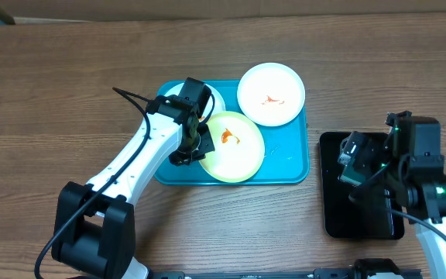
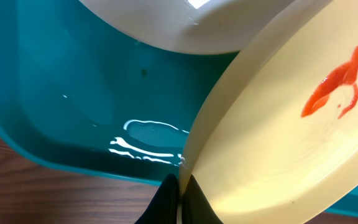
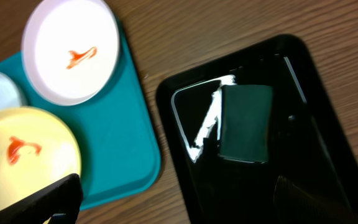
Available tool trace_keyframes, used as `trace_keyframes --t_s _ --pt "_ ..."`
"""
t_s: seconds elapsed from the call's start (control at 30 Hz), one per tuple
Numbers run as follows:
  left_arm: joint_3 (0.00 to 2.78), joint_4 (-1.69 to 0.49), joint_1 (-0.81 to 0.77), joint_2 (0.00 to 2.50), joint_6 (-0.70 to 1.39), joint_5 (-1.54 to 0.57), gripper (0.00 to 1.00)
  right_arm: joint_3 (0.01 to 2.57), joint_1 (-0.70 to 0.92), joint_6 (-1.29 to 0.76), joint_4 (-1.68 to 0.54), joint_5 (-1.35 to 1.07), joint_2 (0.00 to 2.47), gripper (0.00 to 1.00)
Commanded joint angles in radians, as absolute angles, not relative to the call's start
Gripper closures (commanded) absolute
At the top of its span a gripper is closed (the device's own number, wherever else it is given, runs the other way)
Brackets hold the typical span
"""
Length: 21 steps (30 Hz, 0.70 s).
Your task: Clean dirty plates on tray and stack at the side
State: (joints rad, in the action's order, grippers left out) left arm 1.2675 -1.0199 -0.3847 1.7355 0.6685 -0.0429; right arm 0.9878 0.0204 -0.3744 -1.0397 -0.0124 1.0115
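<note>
Yellow-green plate (image 1: pixel 233 147) rim seemingly pinched by left end effector (image 2: pixel 180 188); right end effector (image 3: pixel 176 200) spread apart.

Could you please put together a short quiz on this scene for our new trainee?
1. True or false: the yellow plate is clean.
2. What does the left claw grip? A) a white plate's rim B) the yellow plate's rim C) nothing
3. What colour is the small tray under the pad?

Key: 1 false, it bears an orange smear; 2 B; 3 black.
</note>
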Motion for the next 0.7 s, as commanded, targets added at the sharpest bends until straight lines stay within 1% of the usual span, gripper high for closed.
trace_keyframes --t_s 0.0,0.03,0.07,0.13,0.17,0.2,0.23,0.3,0.43,0.57,0.67 --pt "1.257 -1.015 -0.388 1.734 0.593 0.018 0.96 1.016 0.017 -0.401 -1.033 0.051 1.073 0.0" --pt "1.254 -1.012 -0.388 1.734 0.585 0.018 0.96 1.016 0.017 -0.4 -1.03 0.051 1.102 0.01" --pt "1.252 -1.008 -0.388 1.734 0.578 0.018 0.96 1.016 0.017 -0.397 -1.026 0.052 1.128 0.04" --pt "1.252 -0.995 -0.387 1.734 0.556 0.018 0.96 1.016 0.009 -0.4 -1.015 0.052 1.186 0.13" --pt "1.252 -0.986 -0.387 1.734 0.544 0.018 0.96 1.016 -0.002 -0.416 -1.009 0.052 1.215 0.19" --pt "1.252 -0.981 -0.387 1.734 0.54 0.018 0.96 1.016 -0.014 -0.427 -1.006 0.052 1.234 0.23" --pt "1.252 -0.979 -0.387 1.734 0.537 0.017 0.96 1.016 -0.031 -0.446 -1.002 0.052 1.258 0.25" --pt "1.252 -0.983 -0.387 1.734 0.536 0.018 0.96 1.016 -0.067 -0.45 -0.993 0.052 1.293 0.25" --pt "1.252 -0.987 -0.387 1.734 0.533 0.018 0.96 1.016 -0.139 -0.41 -0.974 0.051 1.353 0.33" --pt "1.252 -0.987 -0.387 1.734 0.533 0.018 0.96 1.013 -0.159 -0.334 -0.979 -0.012 1.413 0.34" --pt "1.252 -0.986 -0.387 1.734 0.534 0.019 0.96 1.003 -0.157 -0.329 -0.975 -0.022 1.459 0.34"
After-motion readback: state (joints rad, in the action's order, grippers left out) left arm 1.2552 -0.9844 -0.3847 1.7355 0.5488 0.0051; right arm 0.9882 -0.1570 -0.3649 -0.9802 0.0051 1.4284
